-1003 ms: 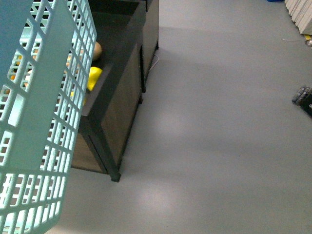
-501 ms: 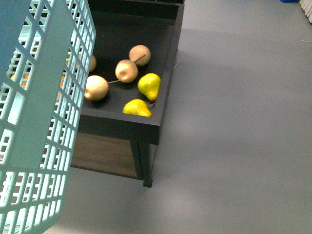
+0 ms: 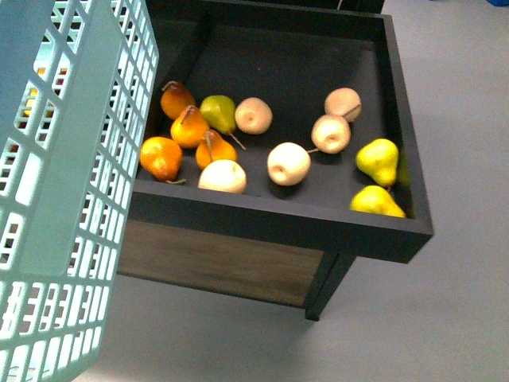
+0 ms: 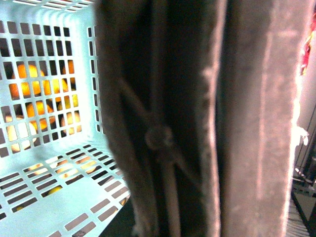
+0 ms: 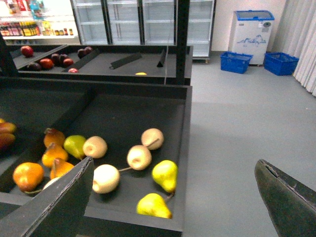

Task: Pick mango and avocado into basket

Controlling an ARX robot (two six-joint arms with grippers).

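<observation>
The right gripper (image 5: 175, 165) is hovering spread wide, gripping nothing, probably poised to reach into the dark fruit bin (image 3: 278, 227). Whether the left gripper is clenching anything I cannot tell (a blurred brown strip (image 4: 163, 123) is filling its camera). The teal basket (image 3: 56, 159) is hanging raised at the robot's left, seemingly empty and ready for fruit. The bin is holding pears (image 3: 380, 159) and pale apples (image 3: 288, 163). No mango or avocado is showing there.
</observation>
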